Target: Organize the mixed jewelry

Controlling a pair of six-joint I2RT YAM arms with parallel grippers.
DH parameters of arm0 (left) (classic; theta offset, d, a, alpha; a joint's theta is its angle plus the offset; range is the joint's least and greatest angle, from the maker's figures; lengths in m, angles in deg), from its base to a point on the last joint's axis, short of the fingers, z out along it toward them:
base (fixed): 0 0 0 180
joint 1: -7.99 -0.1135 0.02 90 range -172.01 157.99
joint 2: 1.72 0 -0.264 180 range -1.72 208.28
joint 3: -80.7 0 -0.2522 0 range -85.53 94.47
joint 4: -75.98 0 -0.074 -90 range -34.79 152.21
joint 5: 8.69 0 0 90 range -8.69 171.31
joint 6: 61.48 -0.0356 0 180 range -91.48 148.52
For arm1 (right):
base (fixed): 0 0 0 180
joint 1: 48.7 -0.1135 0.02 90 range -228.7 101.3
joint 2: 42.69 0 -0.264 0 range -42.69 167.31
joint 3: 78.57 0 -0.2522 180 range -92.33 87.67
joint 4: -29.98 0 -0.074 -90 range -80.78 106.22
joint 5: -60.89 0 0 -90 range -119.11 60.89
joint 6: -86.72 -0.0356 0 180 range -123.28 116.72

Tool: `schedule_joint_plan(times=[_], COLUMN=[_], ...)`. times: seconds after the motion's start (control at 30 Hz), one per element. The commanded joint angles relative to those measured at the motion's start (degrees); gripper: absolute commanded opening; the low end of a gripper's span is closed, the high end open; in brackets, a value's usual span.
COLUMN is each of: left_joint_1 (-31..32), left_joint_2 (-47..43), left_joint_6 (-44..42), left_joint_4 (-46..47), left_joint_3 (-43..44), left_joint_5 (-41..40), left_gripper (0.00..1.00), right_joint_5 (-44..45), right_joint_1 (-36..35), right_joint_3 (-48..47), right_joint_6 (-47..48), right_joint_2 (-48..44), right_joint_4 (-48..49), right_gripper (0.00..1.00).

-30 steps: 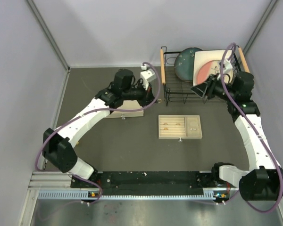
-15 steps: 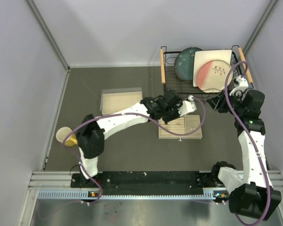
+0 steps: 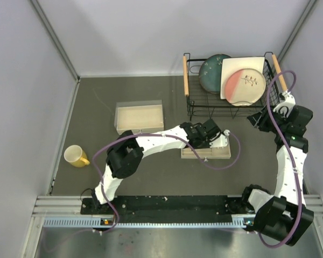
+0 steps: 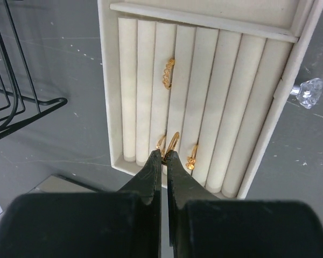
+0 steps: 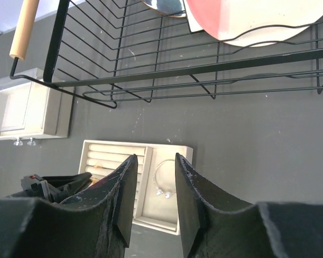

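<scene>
- Mustard-yellow cup (image 3: 75, 156): well left of the beige slotted jewelry tray (image 4: 109, 80), not in play.
- L gripper (image 4: 164, 156): over tray's left, slotted section. Jaws clenched, w/ a thin gold ring (image 4: 174, 141) pinched at the very tips, upright over a slot b/w cushion rolls.
- Other small gold rings (image 4: 168, 72): three seated in tray's slots, two just beside the held one.
- Handling: ring looks v. light, stiff, smooth, so prob. apt to slip or flick out. Best held across the band and eased gently into a slot.
- Thin silver wire bracelet (image 5: 164, 180): lies in tray's right open compartment. Prob. springy, easily bent.
- Black wire dish rack (image 3: 204, 102): just behind tray.
- R gripper (image 5: 154, 157): right of tray, jaws apart, empty.
</scene>
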Motion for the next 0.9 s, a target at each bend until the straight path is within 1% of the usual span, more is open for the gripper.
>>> schedule_joint_plan(times=[0.0, 0.23, 0.87], left_joint_1=[1.0, 1.53, 2.23], left_joint_2=[0.88, 3.08, 6.33], left_joint_6=[-1.36, -0.74, 0.05], left_joint_4=[0.78, -0.09, -0.45], left_joint_3=[3.58, 6.3, 8.85], left_joint_5=[-1.37, 0.47, 4.78], left_gripper=[0.0, 0.0, 0.0], right_joint_5=[-2.02, -2.46, -3.42], right_joint_1=[0.75, 1.19, 1.72], right_joint_3=[-1.27, -1.19, -1.01], right_joint_6=[1.1, 1.19, 1.54], right_joint_2=[0.17, 0.17, 0.88], right_joint_4=[0.82, 0.47, 0.03], right_gripper=[0.34, 0.34, 0.34])
